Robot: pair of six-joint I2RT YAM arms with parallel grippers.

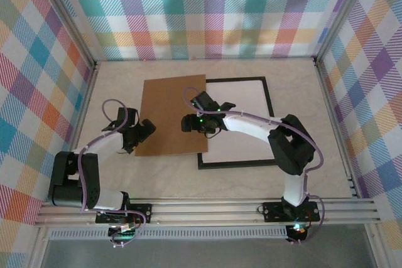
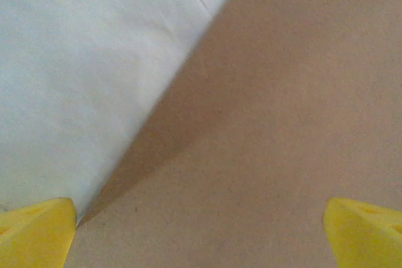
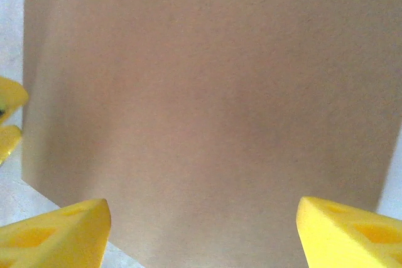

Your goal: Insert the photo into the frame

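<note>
Board [image 3: 201,92] between jaws: plain brown. Fingertips [image 3: 56,230] yellow. Frame [image 1: 239,164] black, white inside. Table [image 1: 251,70] pale marbled beige. Walls [image 1: 207,10] pastel plaid. Arms [image 1: 248,123] white, black joints.

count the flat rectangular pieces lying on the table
2: a brown board left of centre, and a black frame right of it, its left edge under the board. A photo may be hidden.

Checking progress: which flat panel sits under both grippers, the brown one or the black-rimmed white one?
The brown board: plain, rimless, left of the black frame.
</note>
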